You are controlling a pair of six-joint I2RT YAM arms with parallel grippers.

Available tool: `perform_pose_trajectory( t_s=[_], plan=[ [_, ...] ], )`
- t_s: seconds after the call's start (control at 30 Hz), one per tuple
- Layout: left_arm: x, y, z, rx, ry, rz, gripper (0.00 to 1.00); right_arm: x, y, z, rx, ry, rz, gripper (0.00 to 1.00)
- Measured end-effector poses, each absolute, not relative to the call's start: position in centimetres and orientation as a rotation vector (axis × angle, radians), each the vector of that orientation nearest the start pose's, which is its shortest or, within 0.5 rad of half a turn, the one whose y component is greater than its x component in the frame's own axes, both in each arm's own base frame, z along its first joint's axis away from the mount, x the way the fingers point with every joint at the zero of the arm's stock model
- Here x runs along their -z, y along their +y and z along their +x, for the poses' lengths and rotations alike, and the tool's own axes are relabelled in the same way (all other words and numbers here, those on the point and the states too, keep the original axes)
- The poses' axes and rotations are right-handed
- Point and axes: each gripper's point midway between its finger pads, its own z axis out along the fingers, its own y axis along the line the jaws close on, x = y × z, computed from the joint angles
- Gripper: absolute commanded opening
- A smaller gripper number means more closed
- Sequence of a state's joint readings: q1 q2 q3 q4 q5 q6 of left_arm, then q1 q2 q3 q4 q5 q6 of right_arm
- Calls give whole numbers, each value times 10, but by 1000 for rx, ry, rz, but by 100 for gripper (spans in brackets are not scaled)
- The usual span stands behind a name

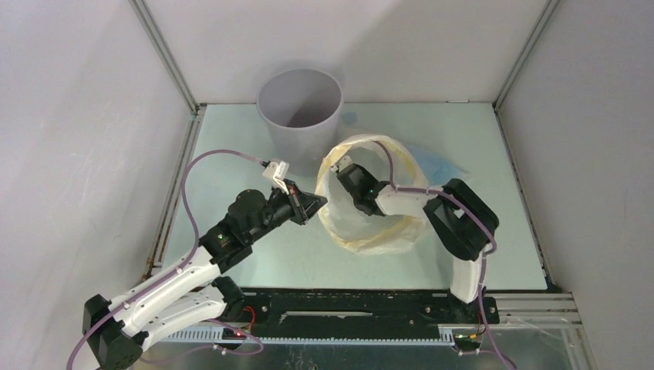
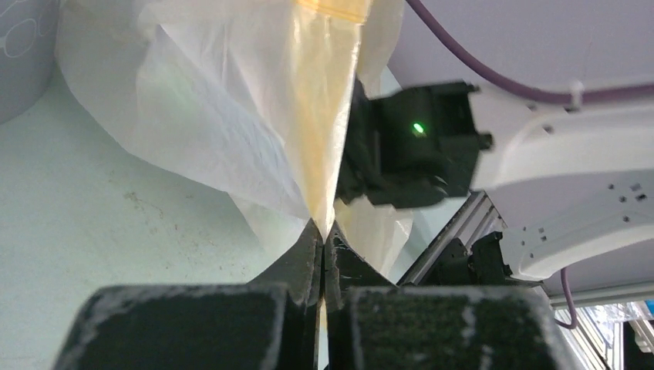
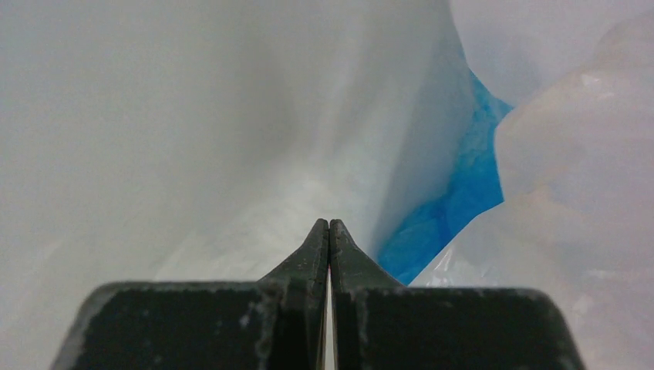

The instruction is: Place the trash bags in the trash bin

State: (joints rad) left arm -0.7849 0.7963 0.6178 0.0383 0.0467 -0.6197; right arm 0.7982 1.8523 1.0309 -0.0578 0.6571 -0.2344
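Worryingly, the blue trash bag point(image 3: 455, 200) lies ungripped just ahead and right of the right gripper point(image 3: 329, 225), behind the pale yellow bag point(image 1: 362, 229), so the yellow one could get hauled to the trash bin point(image 1: 299, 108) beyond the left gripper point(image 2: 322, 231) instead. The right gripper is fully closed inside the yellow bag's mouth, with nothing visibly pinched; the left is clamped on its rim.

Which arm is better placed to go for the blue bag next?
Right, probably. The right fingers sit shut inside the yellow bag, with the blue bag close beside them; the left fingers are busy pinching that bag's edge.
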Motion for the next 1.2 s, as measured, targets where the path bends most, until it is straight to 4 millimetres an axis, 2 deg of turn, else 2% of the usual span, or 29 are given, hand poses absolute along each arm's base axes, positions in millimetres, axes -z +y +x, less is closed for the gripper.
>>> perform_pose_trajectory(
  t_s=[0.1, 0.3, 0.5, 0.7, 0.87, 1.07, 1.2],
  plan=[
    [-250, -255, 207, 1069, 1827, 197, 0, -35, 195, 381, 593, 2167, -830, 0],
    [-260, -253, 205, 1075, 1810, 198, 0, -23, 171, 395, 698, 2272, -786, 0],
    [-262, -251, 204, 1069, 1801, 204, 0, -36, 128, 404, 849, 2317, -620, 0],
    [-256, -251, 207, 1040, 1817, 211, 0, -49, 87, 392, 1017, 2347, -496, 0],
    [-252, -250, 211, 1016, 1827, 208, 0, -70, 66, 381, 1097, 2340, -395, 13],
    [-243, -253, 213, 998, 1854, 218, 0, -92, 57, 371, 1137, 2316, -336, 39],
    [-234, -255, 213, 997, 1877, 229, 0, -94, 56, 362, 1111, 2352, -326, 44]
  ],
)
